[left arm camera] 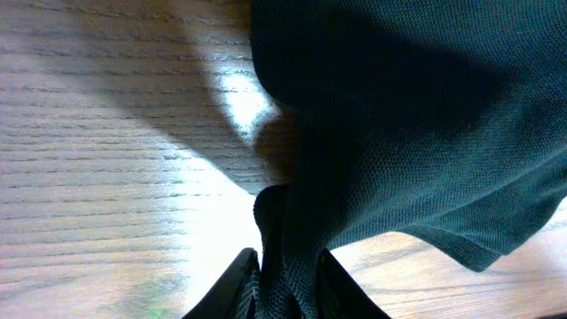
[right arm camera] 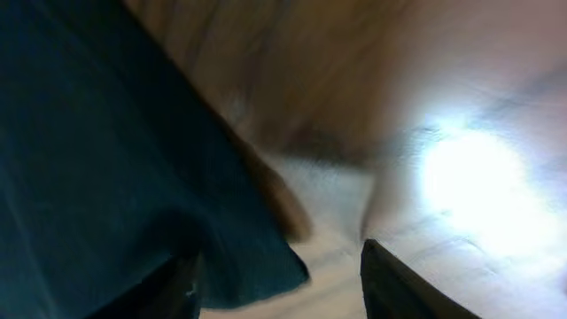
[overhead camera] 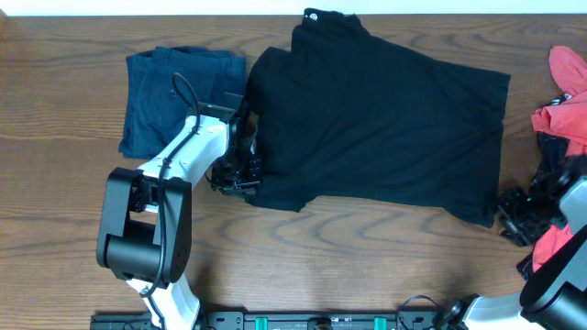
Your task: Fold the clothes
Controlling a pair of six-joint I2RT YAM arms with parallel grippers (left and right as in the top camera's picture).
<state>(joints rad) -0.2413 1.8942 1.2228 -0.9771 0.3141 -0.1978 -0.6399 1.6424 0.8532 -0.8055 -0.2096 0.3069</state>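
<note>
The clothes lie on the wooden table. A long black garment [overhead camera: 385, 119] is spread across the middle, its small white logo [overhead camera: 312, 15] at the far edge. Navy-blue shorts [overhead camera: 183, 96] sit folded at the left and coral-red pieces [overhead camera: 564, 87] at the right edge. My left gripper [overhead camera: 246, 179] is part open around the black garment's near-left corner; in the left wrist view a bunch of the black fabric [left arm camera: 399, 115] runs down between the fingers of the left gripper [left arm camera: 288, 292]. My right gripper [overhead camera: 506, 215] is at the near-right corner, where the right gripper [right arm camera: 279, 288] stands open in its own blurred view, with the black garment's corner [right arm camera: 257, 257] beside its left finger.
Bare wooden tabletop [overhead camera: 367, 257] runs along the near side between the two arms. The left arm's white links [overhead camera: 183, 151] stretch over the table beside the shorts. Dark cloth [overhead camera: 550, 147] lies under the coral-red pile.
</note>
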